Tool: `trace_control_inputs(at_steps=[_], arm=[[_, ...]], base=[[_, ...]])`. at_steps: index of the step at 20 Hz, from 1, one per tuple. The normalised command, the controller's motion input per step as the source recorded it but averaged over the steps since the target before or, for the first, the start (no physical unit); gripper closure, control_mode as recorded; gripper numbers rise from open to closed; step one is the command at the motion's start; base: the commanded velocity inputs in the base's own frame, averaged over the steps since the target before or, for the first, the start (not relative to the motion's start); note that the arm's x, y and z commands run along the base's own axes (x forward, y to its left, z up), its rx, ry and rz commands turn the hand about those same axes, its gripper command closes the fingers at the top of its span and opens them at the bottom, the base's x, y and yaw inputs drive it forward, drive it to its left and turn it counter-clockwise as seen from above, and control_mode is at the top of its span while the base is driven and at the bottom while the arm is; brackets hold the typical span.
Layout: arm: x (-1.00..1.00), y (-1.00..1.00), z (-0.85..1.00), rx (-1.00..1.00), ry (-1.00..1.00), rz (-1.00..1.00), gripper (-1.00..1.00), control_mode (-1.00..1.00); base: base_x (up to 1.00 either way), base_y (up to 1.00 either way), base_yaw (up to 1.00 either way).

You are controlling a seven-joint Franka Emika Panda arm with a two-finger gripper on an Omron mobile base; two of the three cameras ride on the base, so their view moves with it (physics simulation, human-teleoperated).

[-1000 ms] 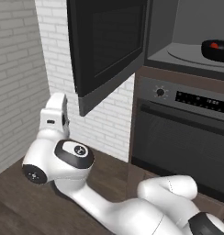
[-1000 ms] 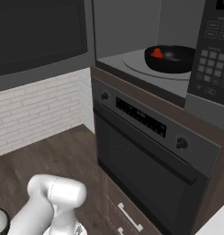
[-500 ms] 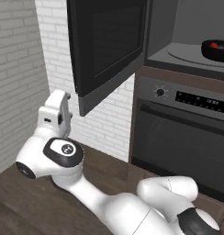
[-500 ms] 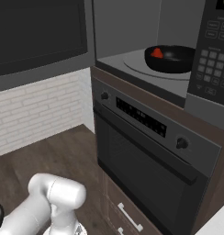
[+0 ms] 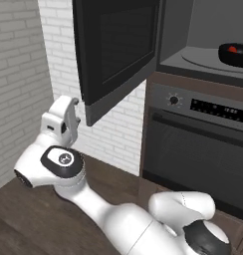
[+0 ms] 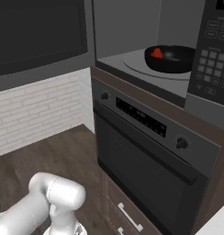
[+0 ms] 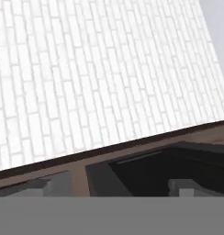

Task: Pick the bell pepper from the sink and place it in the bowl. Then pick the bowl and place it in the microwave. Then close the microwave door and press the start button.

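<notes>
Kitchen count: one of nearly everything

One microwave (image 6: 146, 50), one open microwave door (image 5: 116, 50), one bowl (image 6: 170, 58) holding one bell pepper (image 6: 156, 53), one oven (image 6: 150, 160) with two knobs (image 6: 181, 142), and two drawer handles (image 6: 129, 216), as far as can be seen.

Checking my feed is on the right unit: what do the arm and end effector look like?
Glossy white rounded arm links, dark grey joints, and a round black cap with a small white emblem. The white end effector ends in small grey finger tips.
</notes>
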Motion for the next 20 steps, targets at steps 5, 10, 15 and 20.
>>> trace_control_inputs(at_steps=[5, 10, 15, 20], arm=[[-0.38, -0.48, 0.16, 0.04, -0.27, -0.06, -1.00, -1.00], [-0.24, -0.69, 0.28, 0.08, -0.24, -0.05, -1.00, -1.00], [-0.44, -0.68, 0.33, 0.07, -0.30, -0.05, -1.00, -1.00], [-0.57, -0.77, 0.40, 0.10, -0.34, -0.05, -1.00, -1.00]], base=[[0.00, 0.00, 0.00], [0.00, 0.00, 0.00], [0.00, 0.00, 0.00], [0.00, 0.00, 0.00]])
